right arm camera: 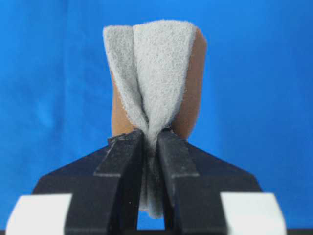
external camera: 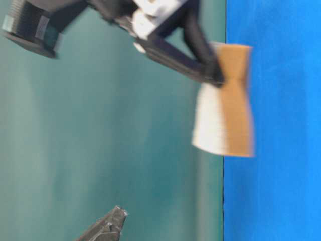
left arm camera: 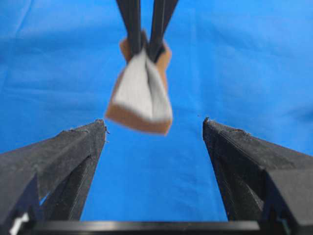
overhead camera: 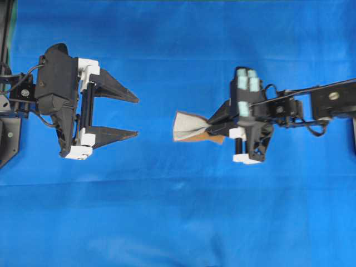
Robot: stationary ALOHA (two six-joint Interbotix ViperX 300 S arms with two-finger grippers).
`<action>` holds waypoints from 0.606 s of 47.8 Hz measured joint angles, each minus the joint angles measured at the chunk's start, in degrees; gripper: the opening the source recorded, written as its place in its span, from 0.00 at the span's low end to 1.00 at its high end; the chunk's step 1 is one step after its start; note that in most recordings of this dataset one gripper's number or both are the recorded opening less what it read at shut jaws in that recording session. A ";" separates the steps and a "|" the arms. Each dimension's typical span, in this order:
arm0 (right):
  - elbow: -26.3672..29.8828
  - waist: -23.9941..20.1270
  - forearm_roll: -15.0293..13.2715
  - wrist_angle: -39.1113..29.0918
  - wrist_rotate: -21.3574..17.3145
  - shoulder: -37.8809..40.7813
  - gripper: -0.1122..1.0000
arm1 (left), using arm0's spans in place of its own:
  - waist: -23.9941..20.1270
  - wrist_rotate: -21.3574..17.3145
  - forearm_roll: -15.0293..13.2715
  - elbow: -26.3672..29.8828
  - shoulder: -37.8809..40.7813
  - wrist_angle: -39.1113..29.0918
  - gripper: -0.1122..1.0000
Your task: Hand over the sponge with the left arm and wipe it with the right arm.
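The sponge, grey-white over an orange-brown layer, is pinched at its middle by my right gripper, the one with teal pads. It juts out left beyond the fingertips, well above the blue cloth. The right wrist view shows the sponge squeezed between the shut fingers of the right gripper. My left gripper is wide open and empty, a short gap left of the sponge. In the left wrist view the sponge hangs just beyond the open left gripper. The table-level view shows the sponge too.
A blue cloth covers the whole table. The right arm's black links and cables stretch in from the right edge. The left arm's base sits at the left edge.
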State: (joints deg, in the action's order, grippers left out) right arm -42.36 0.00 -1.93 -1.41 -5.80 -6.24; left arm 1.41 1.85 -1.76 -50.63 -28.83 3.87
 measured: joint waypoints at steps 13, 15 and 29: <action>0.00 0.00 0.09 5.98 0.00 11.34 0.23 | -0.09 -0.09 0.00 0.00 0.00 0.00 0.79; 0.00 0.00 0.00 6.42 0.00 12.83 0.23 | 0.00 -0.09 0.00 -0.09 0.00 0.00 0.79; 0.53 0.18 0.00 7.21 0.00 15.29 0.23 | 0.00 -0.88 -0.09 -0.18 0.00 0.00 0.79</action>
State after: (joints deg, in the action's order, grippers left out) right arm -41.84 0.18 -1.93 5.80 -5.80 9.05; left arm 1.41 0.97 -1.85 -50.80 -28.83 3.87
